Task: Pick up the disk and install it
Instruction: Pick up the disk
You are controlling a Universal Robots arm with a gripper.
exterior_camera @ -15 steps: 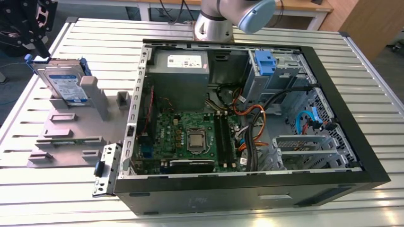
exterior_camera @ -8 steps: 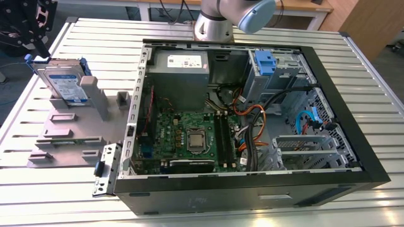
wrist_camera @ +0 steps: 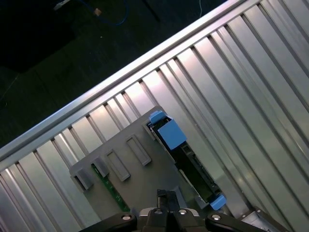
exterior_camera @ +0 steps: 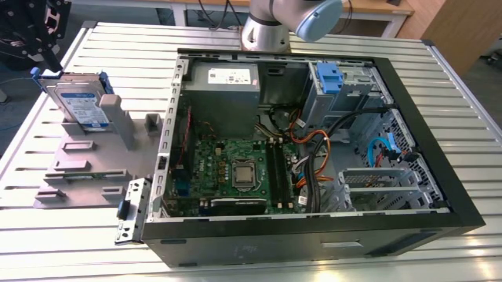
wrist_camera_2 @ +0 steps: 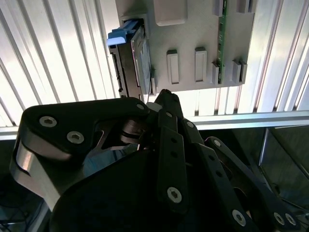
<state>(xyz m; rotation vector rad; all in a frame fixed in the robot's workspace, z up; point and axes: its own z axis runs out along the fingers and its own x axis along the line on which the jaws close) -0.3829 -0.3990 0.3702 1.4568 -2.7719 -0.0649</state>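
Gripper (wrist_camera: 167,199) fingers pinched together on nothing, hanging over the disk (wrist_camera: 190,166) and clear of it. In both wrist views the disk stands on edge in the grey holder (wrist_camera: 140,179). The exterior view adds the open case (exterior_camera: 314,230) beside the holder: motherboard (exterior_camera: 235,170) flat inside, drive bay (exterior_camera: 357,88) at the far corner

Gripper (wrist_camera: 166,194) raised, fingers (wrist_camera: 161,199) together

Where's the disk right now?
On the exterior view's left, the disk stands on edge in the grey fixture plate on the slatted table, beside the open computer case.
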